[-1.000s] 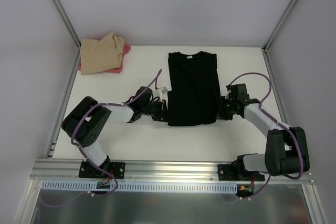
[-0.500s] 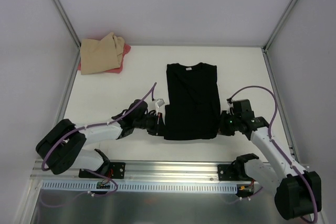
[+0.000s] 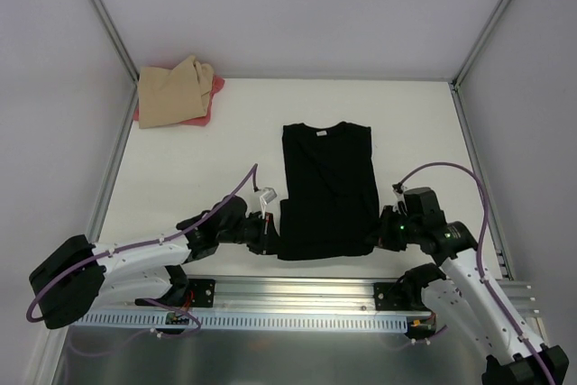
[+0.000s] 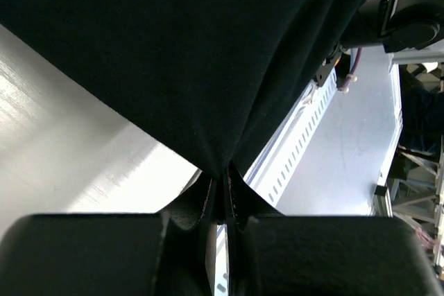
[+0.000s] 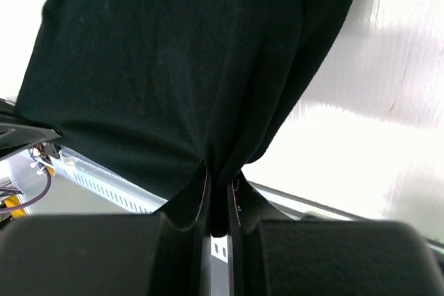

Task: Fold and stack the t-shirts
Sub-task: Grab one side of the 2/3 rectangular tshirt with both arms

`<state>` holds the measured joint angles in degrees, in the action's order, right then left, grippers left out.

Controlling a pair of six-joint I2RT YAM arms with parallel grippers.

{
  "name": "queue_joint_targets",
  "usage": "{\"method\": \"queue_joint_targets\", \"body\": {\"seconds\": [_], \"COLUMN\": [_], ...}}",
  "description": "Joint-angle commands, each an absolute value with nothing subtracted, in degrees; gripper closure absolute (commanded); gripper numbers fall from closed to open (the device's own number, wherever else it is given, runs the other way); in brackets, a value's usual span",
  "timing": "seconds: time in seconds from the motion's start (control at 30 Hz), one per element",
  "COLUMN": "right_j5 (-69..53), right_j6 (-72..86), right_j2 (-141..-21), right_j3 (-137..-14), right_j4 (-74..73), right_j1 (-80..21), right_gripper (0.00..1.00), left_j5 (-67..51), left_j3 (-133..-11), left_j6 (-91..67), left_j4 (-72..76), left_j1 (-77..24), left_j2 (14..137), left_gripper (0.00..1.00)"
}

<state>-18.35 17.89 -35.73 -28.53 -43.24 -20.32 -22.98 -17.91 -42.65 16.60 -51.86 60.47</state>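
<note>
The black t-shirt (image 3: 326, 188) lies lengthwise in the middle of the table, sleeves folded in, collar at the far end. My left gripper (image 3: 273, 230) is shut on its near left edge, and the cloth (image 4: 208, 67) hangs pinched between the jaws in the left wrist view. My right gripper (image 3: 379, 228) is shut on its near right edge, with the cloth (image 5: 180, 67) bunched between the jaws in the right wrist view. The tan t-shirt (image 3: 171, 92) lies folded on the pink-red one (image 3: 213, 96) at the far left corner.
The table's (image 3: 207, 178) near edge meets a metal rail (image 3: 297, 290) with a perforated cable strip (image 3: 297, 321) just below the shirt's hem. Grey walls and frame posts (image 3: 104, 20) close in the far and side edges.
Both grippers have pulled the black shirt toward the near edge; its hem and collar have slid nearer. Both arms have drawn back and lower in view.
</note>
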Motion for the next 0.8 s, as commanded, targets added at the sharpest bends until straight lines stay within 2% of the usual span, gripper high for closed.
{"method": "queue_joint_targets", "body": {"seconds": [0.0, 0.17, 0.4, 0.6, 0.77], "right_j5": [-17.1, -16.6, -15.7, -14.2, -17.5], "right_j6": [18.9, 18.5, 17.1, 14.5, 10.7], "right_j2": [-32.9, -34.1, -43.1, -54.2, -63.8], "right_j3": [-29.4, -32.3, -37.4, -46.9, -54.9], "right_j4": [-48.5, -49.0, -45.3, -43.8, -41.4], "right_j1": [-20.5, -20.5, -20.5, -18.6, -12.2], "right_gripper": [1.0, 1.0, 1.0, 1.0, 0.99], "left_j5": [-19.8, -18.5, -18.0, -24.6, -29.3], "left_j3": [-17.8, -23.9, -38.6, -48.4, -55.4], "left_j6": [-43.8, -41.0, -34.6, -31.5, -27.5], "left_j4": [13.2, 7.8, 1.9, 0.7, -2.3], "left_j1": [-52.6, -52.5, -51.2, -43.2, -35.4], "left_j2": [57.7, 59.3, 69.9, 77.3, 81.9], "left_gripper": [1.0, 1.0, 1.0, 1.0, 1.0]}}
